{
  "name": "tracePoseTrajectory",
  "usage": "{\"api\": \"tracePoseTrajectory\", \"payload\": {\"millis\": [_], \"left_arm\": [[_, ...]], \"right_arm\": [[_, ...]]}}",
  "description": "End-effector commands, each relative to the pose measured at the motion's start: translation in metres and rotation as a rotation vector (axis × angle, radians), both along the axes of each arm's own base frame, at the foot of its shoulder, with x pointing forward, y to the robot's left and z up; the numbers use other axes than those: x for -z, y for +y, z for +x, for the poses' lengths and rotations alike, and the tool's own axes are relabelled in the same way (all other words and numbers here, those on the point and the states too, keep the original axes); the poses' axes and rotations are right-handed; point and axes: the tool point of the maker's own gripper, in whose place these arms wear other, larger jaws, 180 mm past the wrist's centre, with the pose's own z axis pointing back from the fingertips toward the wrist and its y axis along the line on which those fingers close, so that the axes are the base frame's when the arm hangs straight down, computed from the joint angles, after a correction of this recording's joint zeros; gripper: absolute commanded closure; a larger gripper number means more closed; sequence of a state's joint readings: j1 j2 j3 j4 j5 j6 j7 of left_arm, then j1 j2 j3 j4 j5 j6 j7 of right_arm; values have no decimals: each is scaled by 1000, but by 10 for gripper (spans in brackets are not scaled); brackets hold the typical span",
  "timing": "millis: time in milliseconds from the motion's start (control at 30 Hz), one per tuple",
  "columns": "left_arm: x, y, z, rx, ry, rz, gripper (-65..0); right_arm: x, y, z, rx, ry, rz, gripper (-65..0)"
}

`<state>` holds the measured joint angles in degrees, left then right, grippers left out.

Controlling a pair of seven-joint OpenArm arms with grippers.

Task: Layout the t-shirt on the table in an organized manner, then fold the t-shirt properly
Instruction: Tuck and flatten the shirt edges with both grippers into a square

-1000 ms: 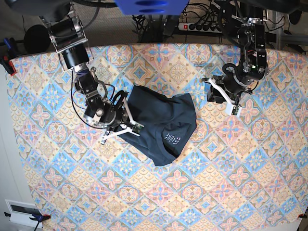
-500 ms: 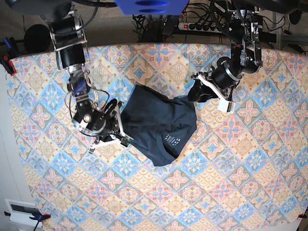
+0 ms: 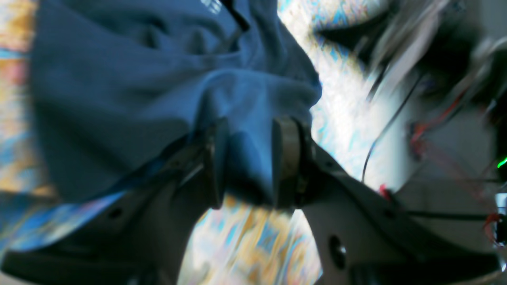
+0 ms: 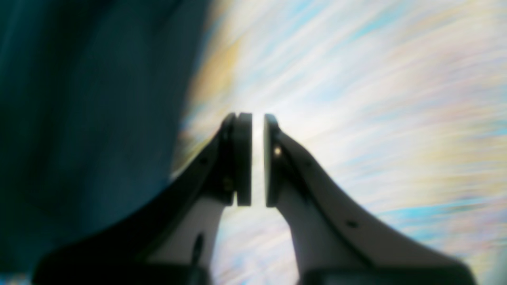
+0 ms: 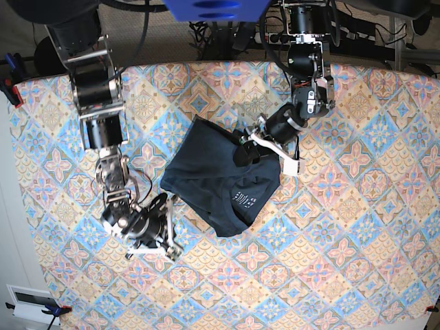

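The dark navy t-shirt (image 5: 213,179) lies crumpled in the middle of the tile-patterned table (image 5: 344,240), with pale label text (image 5: 246,199) facing up. My left gripper (image 5: 249,152) is at the shirt's upper right edge. In the left wrist view, the left gripper (image 3: 249,162) has nothing pinched between its pads. My right gripper (image 5: 165,240) is on the table below and left of the shirt, apart from it. In the blurred right wrist view, the right gripper (image 4: 257,158) is nearly closed and empty, with the shirt (image 4: 79,99) to its left.
A power strip and cables (image 5: 289,38) lie beyond the table's back edge. A white box (image 5: 31,302) sits off the front left corner. Clamps (image 5: 10,89) hold the cloth at the left edge.
My left arm swung left from the table's right side onto the shirt's upper right edge. My right gripper left the shirt's left edge and moved down and left onto the table.
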<state>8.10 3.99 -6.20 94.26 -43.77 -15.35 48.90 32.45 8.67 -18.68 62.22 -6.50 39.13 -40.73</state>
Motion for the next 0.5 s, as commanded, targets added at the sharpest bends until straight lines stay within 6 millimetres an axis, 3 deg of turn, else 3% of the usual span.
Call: {"api": "tracePoseTrajectory", "payload": {"millis": [0, 133, 333, 467], "left_arm": [[-14, 0, 11, -25, -54, -37, -172], [-8, -13, 24, -25, -42, -67, -172], [22, -45, 25, 92, 16, 35, -171], [45, -46, 16, 131, 60, 188, -170]], "right_arm": [[6, 0, -4, -8, 23, 10, -46], [24, 23, -11, -22, 73, 65, -46], [46, 25, -21, -16, 143, 65, -46], [47, 25, -23, -18, 146, 58, -46]]}}
